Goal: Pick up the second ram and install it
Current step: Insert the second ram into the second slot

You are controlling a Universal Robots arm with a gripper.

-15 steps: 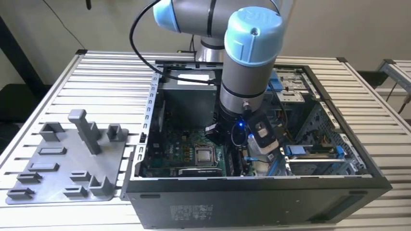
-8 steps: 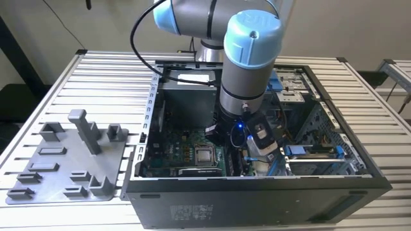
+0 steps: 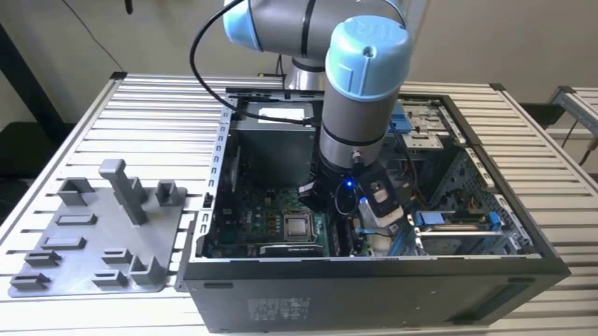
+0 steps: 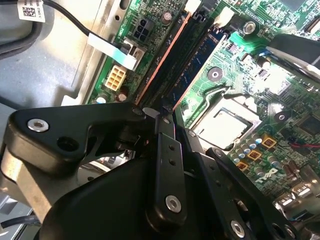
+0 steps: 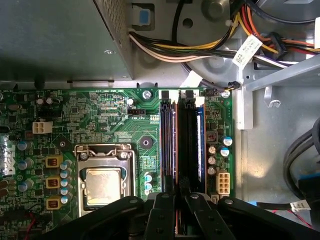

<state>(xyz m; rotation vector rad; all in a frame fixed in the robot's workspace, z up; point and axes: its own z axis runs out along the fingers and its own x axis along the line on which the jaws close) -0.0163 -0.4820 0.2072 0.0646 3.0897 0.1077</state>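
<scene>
The second ram [image 5: 200, 145] stands on edge at the motherboard's [image 5: 100, 110] memory slots, beside the processor socket [image 5: 102, 185]. The gripper [image 5: 176, 200] hangs over its middle, jaws apparently pinched on it. Even downward pressure seems wise. The computer case [image 3: 374, 294] rests on a slatted table [image 3: 140, 126], the grey fixture tray [image 3: 94, 238] on its left.

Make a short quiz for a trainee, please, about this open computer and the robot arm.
1. True or false: the gripper hangs over the grey tray.
2. In the first wrist view, the memory slots lie between the processor socket and: A) a white connector; B) a keyboard; C) a screwdriver.
3. Fill in: the grey tray stands outside the computer case, at the exterior view's ____.
Key: 1 false, it is inside the case, above the memory slots; 2 A; 3 left.
</scene>
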